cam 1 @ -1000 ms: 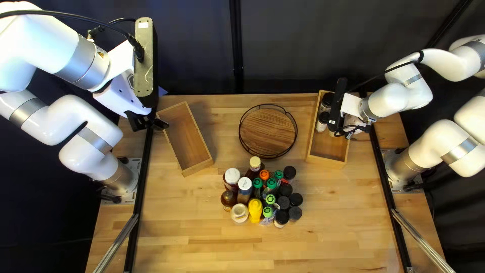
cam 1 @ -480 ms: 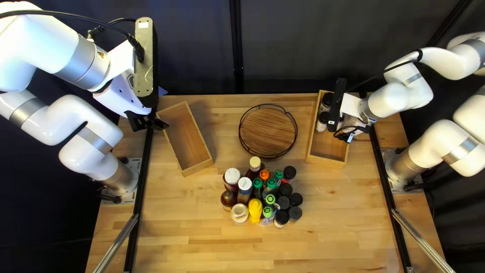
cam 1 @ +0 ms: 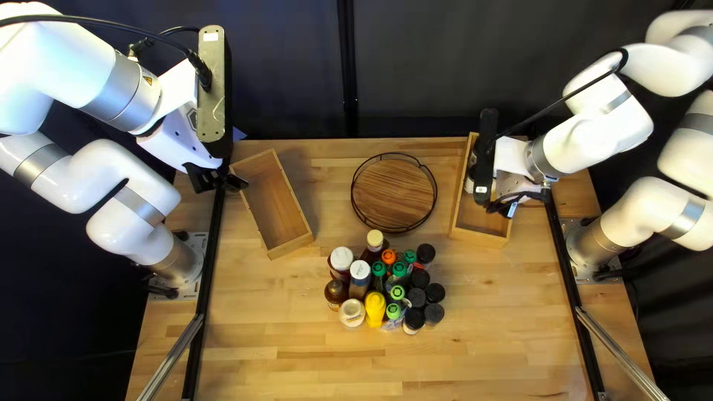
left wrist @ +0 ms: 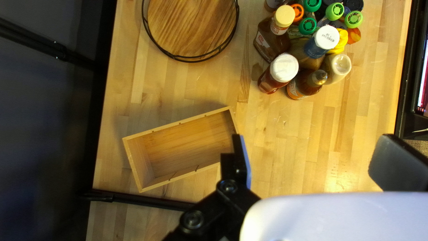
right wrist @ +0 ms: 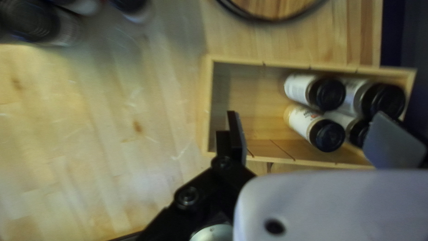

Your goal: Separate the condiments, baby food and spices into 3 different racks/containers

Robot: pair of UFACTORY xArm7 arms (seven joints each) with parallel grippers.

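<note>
In the top left view my left gripper [cam 1: 217, 180] hangs beside an empty wooden box [cam 1: 286, 215]; in the left wrist view the left gripper [left wrist: 307, 165] is open, holding nothing. My right gripper [cam 1: 511, 182] is over the other wooden box [cam 1: 479, 238], fingertips hidden; the right wrist view shows this right gripper [right wrist: 307, 143] open above several black-capped white jars [right wrist: 307, 127] standing at one end. Mid-table, condiment bottles [cam 1: 375, 310], green- and orange-capped containers [cam 1: 399, 269] and black-capped jars [cam 1: 414, 319] stand crowded together.
A round wooden tray [cam 1: 394, 194] with a black wire rim stands between the two boxes, behind the crowded bottles. Black rails [cam 1: 210, 260] run along both sides of the table, and a dark curtain hangs behind its far edge.
My right gripper and wrist have shifted slightly toward the table's near edge and left, now covering more of the jars in the box. The left arm has stayed still.
</note>
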